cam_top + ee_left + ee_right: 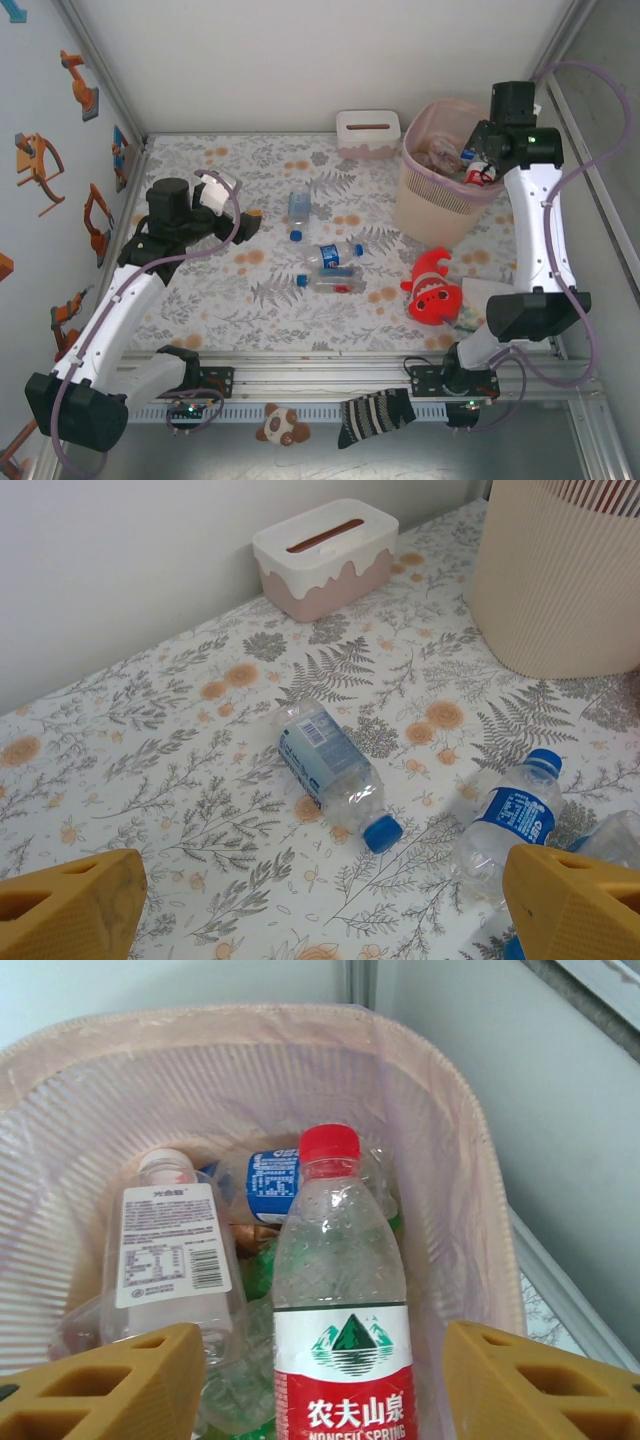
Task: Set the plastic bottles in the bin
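Observation:
My right gripper (325, 1380) hangs over the pale pink bin (440, 1080), jaws open. A clear bottle with a red cap and red label (340, 1290) stands between the fingers, with a gap on each side. Several other bottles lie in the bin, among them a white-labelled one (170, 1250). In the top view the right gripper (480, 165) is at the bin's (430, 205) right rim. My left gripper (320, 910) is open above the table, left of three lying bottles: a pale-blue-labelled one (330, 770) (299, 208), a blue-labelled one (510, 820) (335, 255) and a clear one (335, 283).
A white and pink tissue box (368, 133) (325, 555) stands at the back wall, left of the bin. A red clownfish plush (433, 288) lies near the right arm's base. A striped sock (375, 415) and a small plush toy (283, 427) lie on the front ledge.

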{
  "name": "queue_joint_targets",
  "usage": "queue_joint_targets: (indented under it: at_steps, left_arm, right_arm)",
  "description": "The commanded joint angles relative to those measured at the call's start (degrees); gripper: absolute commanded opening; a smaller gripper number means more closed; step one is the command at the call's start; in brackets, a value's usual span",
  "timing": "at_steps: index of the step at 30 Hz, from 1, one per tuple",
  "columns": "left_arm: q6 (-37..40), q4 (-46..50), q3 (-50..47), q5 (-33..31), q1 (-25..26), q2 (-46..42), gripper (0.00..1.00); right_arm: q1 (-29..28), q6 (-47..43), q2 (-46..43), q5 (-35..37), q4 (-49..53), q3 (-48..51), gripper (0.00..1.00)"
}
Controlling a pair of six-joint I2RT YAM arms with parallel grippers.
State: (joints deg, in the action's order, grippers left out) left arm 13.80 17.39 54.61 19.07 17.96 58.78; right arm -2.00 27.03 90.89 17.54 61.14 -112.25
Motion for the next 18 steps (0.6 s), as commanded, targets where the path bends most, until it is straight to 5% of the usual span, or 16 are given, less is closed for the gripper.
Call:
queue_joint_targets:
  at_steps: [1,18]
  left_arm:
    - [-0.36,-0.65,0.15,0.88,-0.29,-0.25,0.92]
    - [-0.36,-0.44,0.23,0.71,-0.35,-0.51,0.92]
  right_arm:
    - [-0.20,-1.11,-0.71,-0.90,-0.66,0.27,0.57]
    - [0.41,-2.28,9.53,0.46,-4.52,5.42,0.40]
